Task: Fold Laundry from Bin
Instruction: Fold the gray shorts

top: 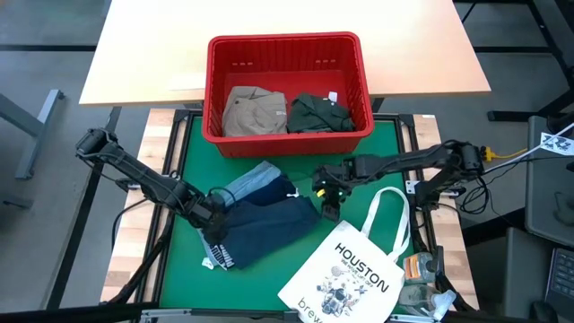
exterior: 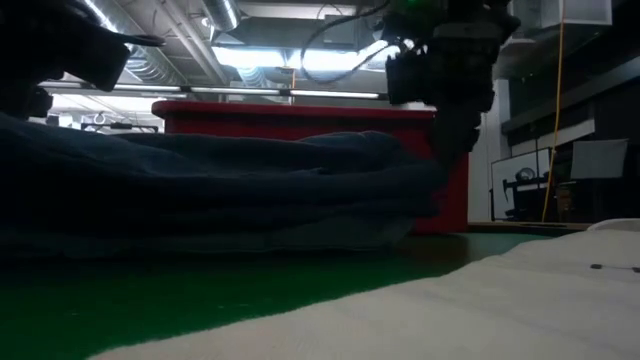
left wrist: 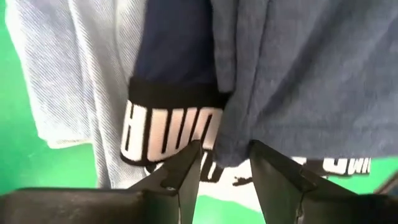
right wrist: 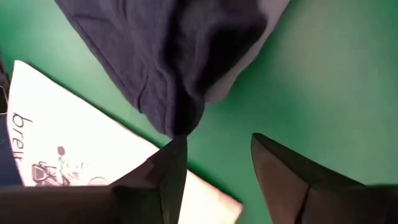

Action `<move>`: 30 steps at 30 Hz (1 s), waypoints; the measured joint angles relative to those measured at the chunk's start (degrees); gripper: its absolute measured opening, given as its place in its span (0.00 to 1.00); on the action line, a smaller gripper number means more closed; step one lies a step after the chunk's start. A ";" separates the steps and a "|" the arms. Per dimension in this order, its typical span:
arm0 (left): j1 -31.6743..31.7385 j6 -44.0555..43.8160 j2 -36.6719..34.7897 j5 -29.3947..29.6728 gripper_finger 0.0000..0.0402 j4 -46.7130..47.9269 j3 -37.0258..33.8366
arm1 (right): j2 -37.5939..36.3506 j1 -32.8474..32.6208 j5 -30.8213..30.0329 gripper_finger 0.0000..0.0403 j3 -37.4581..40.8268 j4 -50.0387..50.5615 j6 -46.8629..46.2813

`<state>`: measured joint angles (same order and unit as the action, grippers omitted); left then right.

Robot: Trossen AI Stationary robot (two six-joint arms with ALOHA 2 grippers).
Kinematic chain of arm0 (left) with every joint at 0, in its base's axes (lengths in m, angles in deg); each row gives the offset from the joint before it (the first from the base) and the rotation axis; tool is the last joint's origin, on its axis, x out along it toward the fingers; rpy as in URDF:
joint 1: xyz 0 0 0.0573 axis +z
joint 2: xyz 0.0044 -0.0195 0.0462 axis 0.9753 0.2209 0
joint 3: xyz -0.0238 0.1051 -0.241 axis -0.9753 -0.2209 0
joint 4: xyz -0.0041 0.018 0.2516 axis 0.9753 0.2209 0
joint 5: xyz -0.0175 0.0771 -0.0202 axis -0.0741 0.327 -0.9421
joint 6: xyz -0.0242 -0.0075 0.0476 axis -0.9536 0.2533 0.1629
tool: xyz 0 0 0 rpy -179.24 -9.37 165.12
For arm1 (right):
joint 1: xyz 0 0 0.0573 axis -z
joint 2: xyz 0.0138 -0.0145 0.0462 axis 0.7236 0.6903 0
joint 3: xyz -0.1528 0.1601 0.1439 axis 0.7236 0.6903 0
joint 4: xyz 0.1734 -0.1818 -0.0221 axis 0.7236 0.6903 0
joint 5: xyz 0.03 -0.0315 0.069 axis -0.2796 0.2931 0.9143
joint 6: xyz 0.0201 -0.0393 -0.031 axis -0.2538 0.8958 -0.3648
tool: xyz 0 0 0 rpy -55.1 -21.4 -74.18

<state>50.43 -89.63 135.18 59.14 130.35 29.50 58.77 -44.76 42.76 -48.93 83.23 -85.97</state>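
green mat (top: 188, 144) bears navy garment (top: 269, 229); left tool (top: 213, 235) and right tool (top: 327, 199) both parted, released.

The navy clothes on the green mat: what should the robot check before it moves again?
1. Navy garment lies on the mat, out of the bin: ok.
2. Left gripper open, fingers at the garment's edge, not clamped: ok.
3. Right gripper open, empty, beside the garment's corner: ok.
4. Garment flat and neat: not ok, bunched over the denim.
5. Tote bag clear of the garment: cannot tell, edges close.
6. Bin emptied: not ok, khaki and green garments remain.
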 joint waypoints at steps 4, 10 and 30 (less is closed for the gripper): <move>0.00 0.11 0.00 -2.15 0.31 -0.02 0.00 | -0.32 -0.02 -3.40 0.44 -3.67 4.43 4.16; 0.00 0.11 -0.22 -2.30 0.29 -0.02 -0.02 | -0.34 -0.04 -6.92 0.44 -8.39 6.40 7.98; 0.04 0.15 -4.83 5.17 0.28 -9.06 -0.04 | 4.22 -0.07 -10.27 0.44 -10.42 -10.24 12.95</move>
<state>50.47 -89.48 130.35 64.31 121.29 29.45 62.99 -44.83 32.49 -59.35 72.98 -73.03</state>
